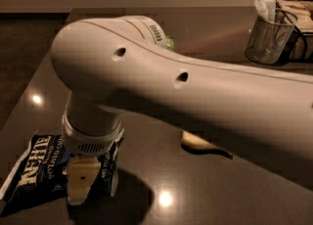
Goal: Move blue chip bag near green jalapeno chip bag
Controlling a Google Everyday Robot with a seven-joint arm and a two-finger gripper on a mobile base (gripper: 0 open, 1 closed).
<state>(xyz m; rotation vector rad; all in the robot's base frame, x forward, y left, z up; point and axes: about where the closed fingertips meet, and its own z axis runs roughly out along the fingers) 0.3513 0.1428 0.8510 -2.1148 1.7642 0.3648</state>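
The blue chip bag (36,170) lies flat at the table's front left corner, its white "Kettle" lettering showing. My gripper (90,185) points down at a slant onto the bag right of its middle and covers that part of it. My big pale arm (195,92) crosses the view from the right. Behind the arm, near the table's middle back, only a small sliver of the green jalapeno chip bag (169,43) shows. The rest of that bag is hidden by the arm.
A pale yellow sponge (198,143) lies at mid table, mostly hidden under the arm. A wire mesh cup (269,35) with napkins stands at the back right, with a box (299,18) behind it. The dark table (220,190) ends just left of the blue bag.
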